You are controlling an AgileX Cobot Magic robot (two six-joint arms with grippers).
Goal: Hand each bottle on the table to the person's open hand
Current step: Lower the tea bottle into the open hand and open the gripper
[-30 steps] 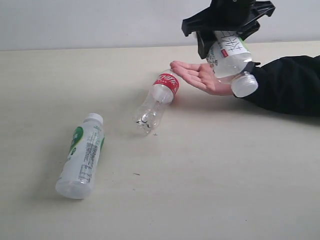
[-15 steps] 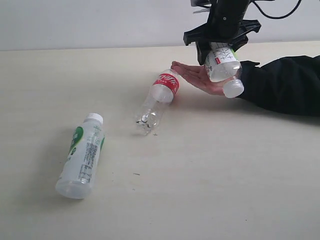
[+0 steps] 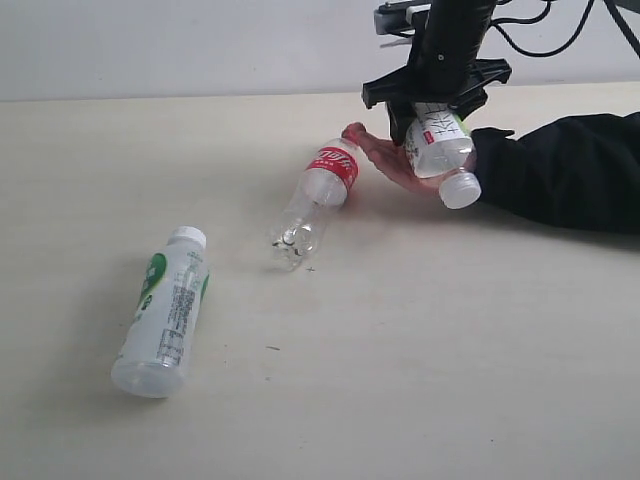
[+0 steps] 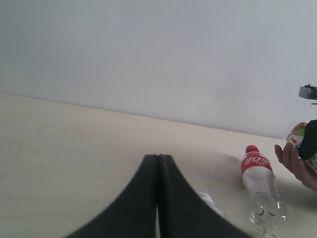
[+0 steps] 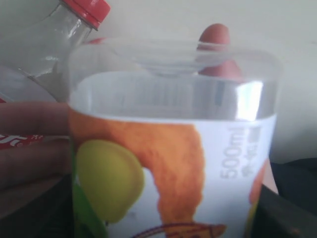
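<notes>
Table (image 3: 420, 390): white-green bottle (image 3: 165, 310) and red-label bottle (image 3: 320, 195) lie flat, waiting their turn, unmoved since a second ago. Right gripper (image 3: 437, 112) clamps the fruit bottle (image 3: 438, 150), tilted cap-down to land in the hand (image 3: 383, 158). It's lower now, at the palm; contact unclear. Left gripper (image 4: 158, 161): jaws pressed together, empty.

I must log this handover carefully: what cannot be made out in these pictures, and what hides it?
- Exterior view: whether the fruit-label bottle touches the person's open hand; bottle and right gripper cover the palm.
- Right wrist view: the right gripper's fingers; the blurred bottle fills the picture.
- Left wrist view: the edge cuts the hand; the shut left gripper hides all but a pale bit, probably the white-green bottle.
</notes>
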